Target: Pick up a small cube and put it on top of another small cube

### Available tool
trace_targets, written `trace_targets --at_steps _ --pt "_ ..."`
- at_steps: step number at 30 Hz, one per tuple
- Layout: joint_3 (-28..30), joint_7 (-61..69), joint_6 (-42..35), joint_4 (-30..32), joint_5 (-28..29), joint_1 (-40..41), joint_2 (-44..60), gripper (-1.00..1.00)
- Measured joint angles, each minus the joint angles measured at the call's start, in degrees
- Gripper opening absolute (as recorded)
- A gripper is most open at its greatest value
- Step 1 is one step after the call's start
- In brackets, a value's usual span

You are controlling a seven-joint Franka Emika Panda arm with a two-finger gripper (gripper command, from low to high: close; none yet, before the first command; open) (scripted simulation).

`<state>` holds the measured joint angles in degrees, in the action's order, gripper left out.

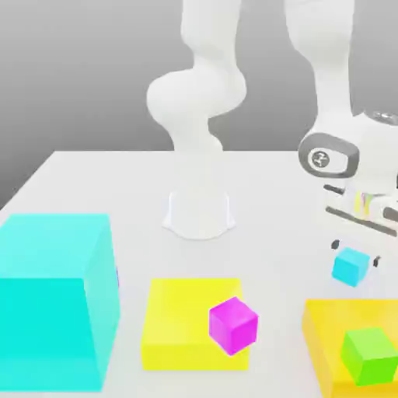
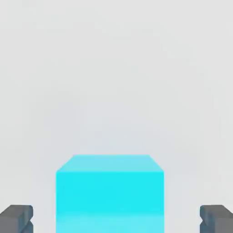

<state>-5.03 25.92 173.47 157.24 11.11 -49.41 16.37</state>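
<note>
The small sky-blue cube rests on the white table at the exterior view's right. My gripper hangs directly over it, open, with one dark fingertip at each side of the cube's top. In the hand view the sky-blue cube sits between the two grey fingertips, and a clear gap shows on both sides, so nothing is gripped. A small magenta cube lies on a flat yellow block. A small green cube lies on an orange-yellow block.
A huge cyan cube fills the near corner at the exterior view's left. The arm's white base stands at the middle back of the table.
</note>
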Motion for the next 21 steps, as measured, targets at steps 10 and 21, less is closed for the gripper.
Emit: trace_targets --at_steps 10,21 --pt "-3.58 2.64 -3.76 0.88 -3.59 2.70 -4.60 -1.00" --pt "-0.67 -0.18 -21.76 -10.05 -10.63 11.34 -11.54 -1.00"
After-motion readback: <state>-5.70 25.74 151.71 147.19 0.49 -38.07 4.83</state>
